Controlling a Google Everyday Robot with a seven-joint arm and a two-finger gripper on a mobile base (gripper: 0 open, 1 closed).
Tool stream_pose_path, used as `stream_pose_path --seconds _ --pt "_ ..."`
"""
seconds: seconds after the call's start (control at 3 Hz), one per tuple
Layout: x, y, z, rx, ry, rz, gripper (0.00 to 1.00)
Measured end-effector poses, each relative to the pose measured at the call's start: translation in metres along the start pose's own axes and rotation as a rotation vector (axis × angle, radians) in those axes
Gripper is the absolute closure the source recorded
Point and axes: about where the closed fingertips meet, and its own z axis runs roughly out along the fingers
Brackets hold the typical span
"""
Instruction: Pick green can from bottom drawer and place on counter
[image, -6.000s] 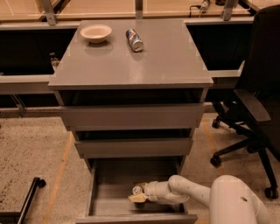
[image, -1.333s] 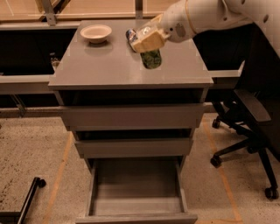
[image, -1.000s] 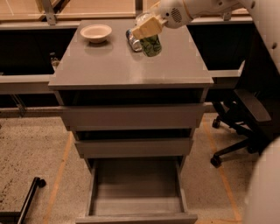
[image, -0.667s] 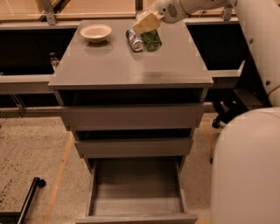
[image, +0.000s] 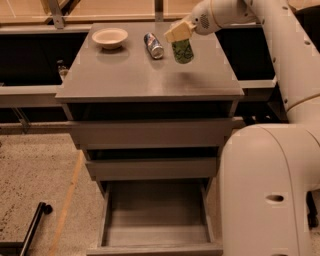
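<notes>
– Speckled floor (image: 35, 160) first, then. What is nearest on it?

– At the lower left, a black bar (image: 31, 227) with a small wheel on its end. Beside it stands the grey cabinet, with the bottom drawer (image: 157, 212) pulled right out. Only its bare grey inner floor shows.

– And the big white shape on the right?

– That is the robot's body (image: 265, 195), close to the cabinet's right side and level with the drawers.

– What is above the open drawer?

– The middle drawer (image: 152, 168) and the top drawer (image: 150, 133), each pulled out a little, the top one least. Over them lies the counter (image: 125, 75), smooth and slightly glossy.

– Where is the green can (image: 182, 51)?

– Over the right rear part of the counter, tilted a little. The gripper (image: 176, 33) is at the can's top end, and its tan fingers are clamped on it. A faint dark patch lies on the counter a little in front of the can. Whether the base touches the counter, I cannot tell.

– How does the arm (image: 225, 12) run?

– It comes in from the upper right, down to the gripper.

– Anything else up there?

– A blue-and-silver can (image: 153, 45) lies on its side just left of the green can. Farther left sits a pale bowl (image: 109, 37). Behind the cabinet runs a tan wooden bench (image: 115, 6).
</notes>
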Motion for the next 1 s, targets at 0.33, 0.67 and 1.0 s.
stream_pose_path --seconds 0.33,0.67,1.0 --pt "0.023 -0.016 0.003 -0.011 -0.032 0.065 0.85" --pt "0.043 -0.025 0.005 -0.036 -0.067 0.12 0.63" --pt "0.054 -0.027 0.004 -0.056 -0.081 0.143 0.38"
